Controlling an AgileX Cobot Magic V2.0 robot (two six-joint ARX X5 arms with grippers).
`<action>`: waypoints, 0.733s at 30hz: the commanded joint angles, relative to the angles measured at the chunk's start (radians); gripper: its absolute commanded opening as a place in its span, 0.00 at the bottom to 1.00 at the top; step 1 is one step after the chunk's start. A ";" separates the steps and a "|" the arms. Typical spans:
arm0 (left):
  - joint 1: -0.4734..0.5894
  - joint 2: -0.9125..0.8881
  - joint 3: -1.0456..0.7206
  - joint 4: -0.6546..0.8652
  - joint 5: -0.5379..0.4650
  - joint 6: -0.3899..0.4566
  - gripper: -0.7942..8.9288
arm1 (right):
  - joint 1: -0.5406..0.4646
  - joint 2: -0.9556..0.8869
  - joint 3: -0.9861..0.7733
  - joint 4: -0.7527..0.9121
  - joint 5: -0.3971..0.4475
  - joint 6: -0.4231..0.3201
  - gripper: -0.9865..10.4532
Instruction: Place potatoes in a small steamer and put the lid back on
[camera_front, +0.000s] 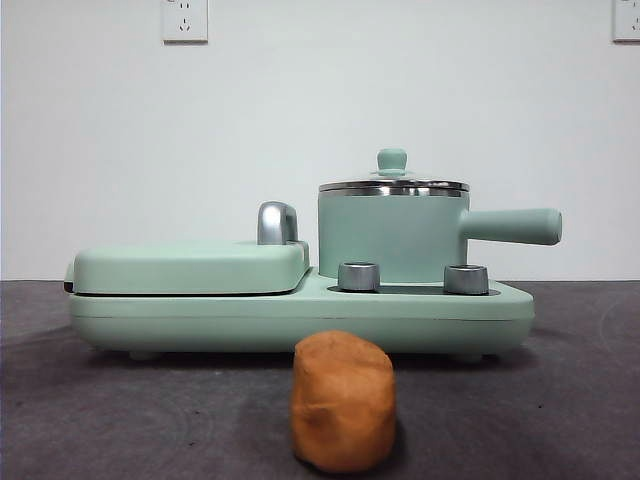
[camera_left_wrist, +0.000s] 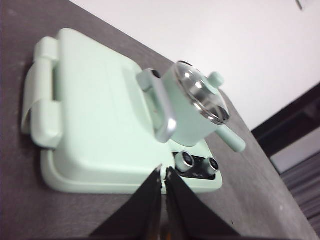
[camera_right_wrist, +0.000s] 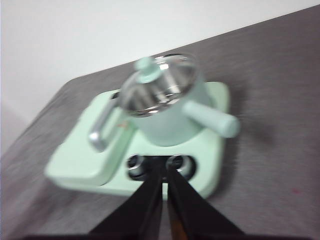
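Presently, left to right: griddle lid (camera_front: 190, 267), flat; potato (camera_front: 343, 402) on table, in front; steamer (camera_front: 390, 238), glass lid (camera_front: 392, 182) seated. Left gripper (camera_left_wrist: 163, 172) and right gripper (camera_right_wrist: 164, 170) nearly closed, empty. Lift knob straight up first.

Lid (camera_front: 392, 183) shuts steamer (camera_front: 393, 235) mouth; open air above; potato (camera_front: 343, 401) unobstructed in front.

Mint-green cooker base (camera_front: 300, 312) w/ flat griddle lid (camera_front: 190, 268), chrome handle (camera_front: 277, 223), 2 knobs (camera_front: 359, 276) on dark table (camera_front: 120, 410); wall sockets (camera_front: 185, 20) behind.
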 joint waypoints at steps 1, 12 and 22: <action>-0.017 0.065 0.107 -0.042 0.006 0.107 0.10 | 0.004 0.053 0.064 -0.006 -0.078 -0.044 0.10; -0.116 0.231 0.367 -0.150 0.034 0.269 0.11 | 0.063 0.178 0.207 -0.075 -0.209 -0.126 0.11; -0.196 0.324 0.415 -0.185 0.039 0.253 0.50 | 0.082 0.180 0.208 -0.090 -0.208 -0.128 0.43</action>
